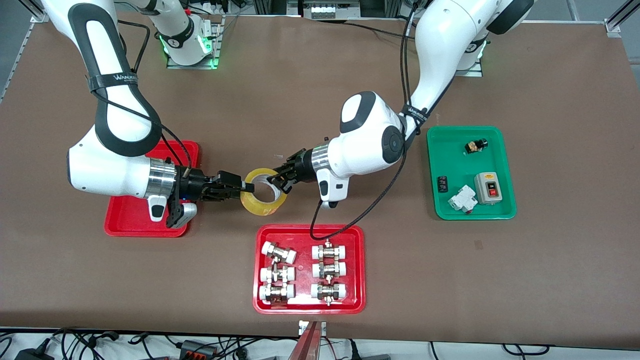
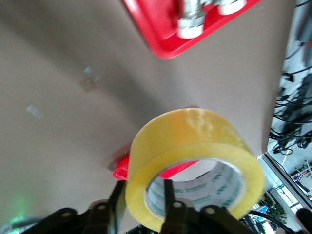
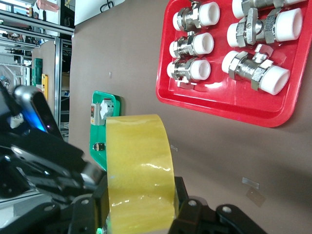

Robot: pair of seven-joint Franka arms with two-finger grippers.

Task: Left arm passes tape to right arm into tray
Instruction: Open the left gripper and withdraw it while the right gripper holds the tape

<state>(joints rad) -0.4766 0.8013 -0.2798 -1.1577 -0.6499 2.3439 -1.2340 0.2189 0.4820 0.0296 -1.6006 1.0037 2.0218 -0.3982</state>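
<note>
Both grippers are at the tape (image 1: 264,191) at mid-frame: the left gripper (image 1: 280,176) is opening around the ring's wall, one finger (image 2: 167,202) inside the core, while the right gripper (image 1: 246,188) is pinched across its yellow band. The roll is held in the air over bare table (image 1: 300,100). The tray (image 1: 131,220) is seen at centre-left, partly hidden under the right arm (image 1: 115,170).

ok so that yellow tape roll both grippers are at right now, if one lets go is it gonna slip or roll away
Probably stiff: the tape keeps its ring shape with the right gripper shut on its wall and the left gripper opening. Its glossy surface looks slippery, so a one-sided grip might let it swing. Dropped on edge, it would likely roll.
</note>
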